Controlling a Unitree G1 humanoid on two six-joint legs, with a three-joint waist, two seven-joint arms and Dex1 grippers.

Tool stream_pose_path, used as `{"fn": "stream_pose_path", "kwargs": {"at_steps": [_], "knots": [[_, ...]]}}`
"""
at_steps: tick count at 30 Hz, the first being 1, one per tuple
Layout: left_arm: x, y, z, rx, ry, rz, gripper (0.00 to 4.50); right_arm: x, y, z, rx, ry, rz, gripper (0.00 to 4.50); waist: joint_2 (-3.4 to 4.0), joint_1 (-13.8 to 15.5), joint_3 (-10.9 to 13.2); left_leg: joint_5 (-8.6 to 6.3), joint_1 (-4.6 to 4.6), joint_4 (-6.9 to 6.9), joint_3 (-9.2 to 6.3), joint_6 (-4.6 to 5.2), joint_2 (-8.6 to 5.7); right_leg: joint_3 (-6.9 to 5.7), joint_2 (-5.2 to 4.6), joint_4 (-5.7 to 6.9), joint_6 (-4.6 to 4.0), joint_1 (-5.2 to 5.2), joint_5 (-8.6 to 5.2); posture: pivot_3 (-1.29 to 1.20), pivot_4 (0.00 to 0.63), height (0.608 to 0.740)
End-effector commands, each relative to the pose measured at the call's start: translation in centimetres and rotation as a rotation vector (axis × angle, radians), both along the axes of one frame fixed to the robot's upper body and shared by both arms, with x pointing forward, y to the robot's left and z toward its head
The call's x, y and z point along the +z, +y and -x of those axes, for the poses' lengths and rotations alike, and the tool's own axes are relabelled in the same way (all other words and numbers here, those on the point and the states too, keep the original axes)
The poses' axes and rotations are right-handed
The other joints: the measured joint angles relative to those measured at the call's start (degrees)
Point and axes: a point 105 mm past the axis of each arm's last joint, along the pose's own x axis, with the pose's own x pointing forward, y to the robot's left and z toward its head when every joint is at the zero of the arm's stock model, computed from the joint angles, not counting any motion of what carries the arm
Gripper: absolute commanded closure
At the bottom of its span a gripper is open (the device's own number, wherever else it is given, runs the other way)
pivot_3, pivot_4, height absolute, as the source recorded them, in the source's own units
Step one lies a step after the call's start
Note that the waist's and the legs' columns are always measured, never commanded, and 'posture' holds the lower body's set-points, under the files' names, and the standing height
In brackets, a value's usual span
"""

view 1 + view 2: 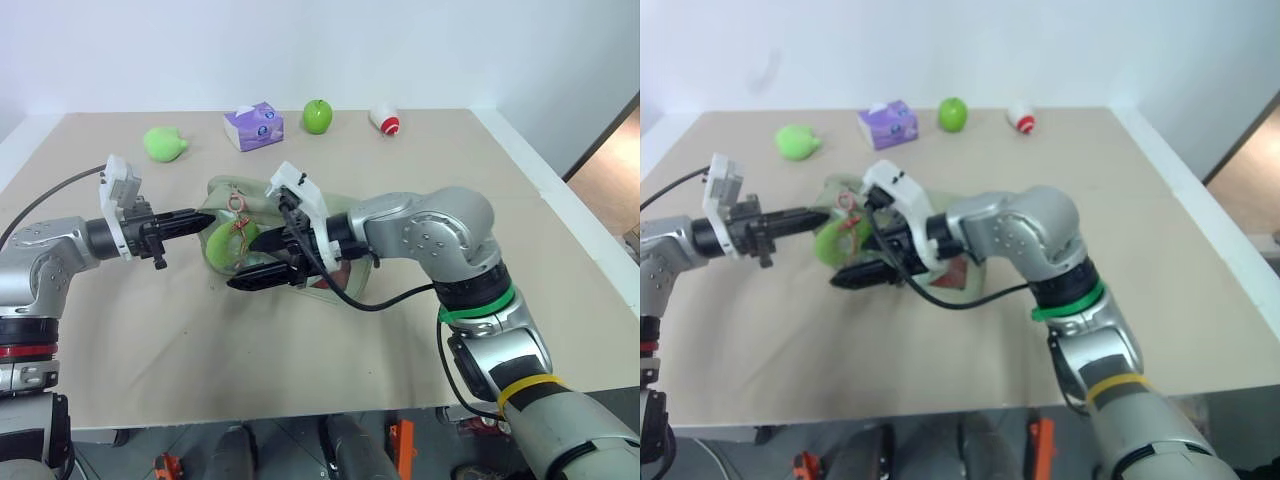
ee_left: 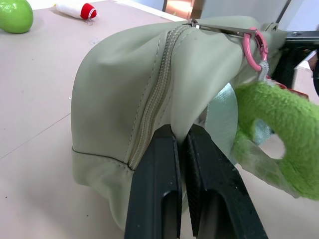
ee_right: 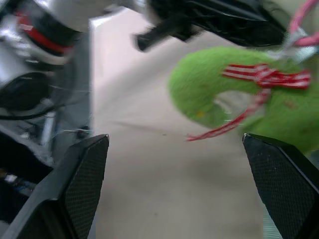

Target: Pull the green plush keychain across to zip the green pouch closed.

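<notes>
The green pouch (image 1: 224, 189) lies on the tan table, its zipper (image 2: 154, 94) running along the top. My left gripper (image 1: 197, 214) is shut on the fabric at the pouch's left end, the fingers (image 2: 154, 189) pressed together below the zipper's end. The green plush keychain (image 1: 222, 246) hangs from a pink ring (image 2: 253, 50) on the zipper pull, wrapped in red cord (image 3: 259, 74). Reaching in from the right, my right gripper (image 1: 252, 262) stands open, its fingertips (image 3: 89, 159) spread wide just short of the keychain (image 3: 209, 84), not touching it.
Along the table's far side stand a light-green plush toy (image 1: 165, 144), a purple tissue box (image 1: 253, 126), a green apple (image 1: 317, 116) and a small white-and-red object (image 1: 385, 121). The right table edge (image 1: 560, 200) meets a white border.
</notes>
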Motion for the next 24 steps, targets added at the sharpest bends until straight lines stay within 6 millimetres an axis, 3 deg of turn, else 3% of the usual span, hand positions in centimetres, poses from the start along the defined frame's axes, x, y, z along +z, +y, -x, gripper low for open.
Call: {"fn": "stream_pose_path", "kwargs": {"at_steps": [1, 7, 12, 19, 24], "knots": [[0.9, -0.2, 0.2, -0.009, -0.044, 0.014, 4.50, 1.3, 0.3, -1.1, -0.047, -0.091, 0.004, 0.04, 0.00, 0.00, 0.00, 0.00, -0.01, 0.00, 0.00, 0.00, 0.00, 0.00, 0.00, 0.00, 0.00, 0.00, 0.00, 0.00, 0.150, 0.740], [0.7, -0.3, 0.1, -0.009, -0.043, 0.021, 4.50, 2.2, 1.1, -1.7, -0.062, -0.139, -0.005, 0.04, 0.00, -0.01, 0.00, 0.00, -0.04, 0.00, -0.06, 0.00, 0.00, -0.06, 0.01, 0.00, 0.00, -0.04, 0.00, 0.00, 0.150, 0.740], [0.7, -0.4, 0.0, -0.009, -0.045, 0.024, 4.50, 4.1, 0.9, -1.7, -0.041, -0.134, -0.064, 0.04, 0.00, 0.01, 0.00, 0.00, -0.10, 0.00, -0.11, 0.00, 0.00, -0.10, 0.00, -0.01, 0.00, -0.07, 0.00, 0.00, 0.150, 0.740], [0.6, -0.3, -0.2, -0.006, -0.043, 0.026, 4.50, 5.2, 1.5, -0.1, 0.057, -0.085, -0.111, 0.04, 0.00, 0.00, 0.00, 0.00, -0.12, -0.01, -0.19, 0.00, 0.00, -0.18, 0.01, -0.01, -0.04, -0.10, -0.02, 0.00, 0.150, 0.740], [0.6, -0.3, -0.4, -0.005, -0.048, 0.030, 4.50, 4.5, 0.9, 0.8, 0.116, -0.087, -0.083, 0.04, 0.00, 0.02, 0.00, 0.00, -0.16, -0.02, -0.29, 0.00, 0.00, -0.27, 0.00, -0.01, -0.06, -0.08, -0.04, 0.00, 0.150, 0.740]]}}
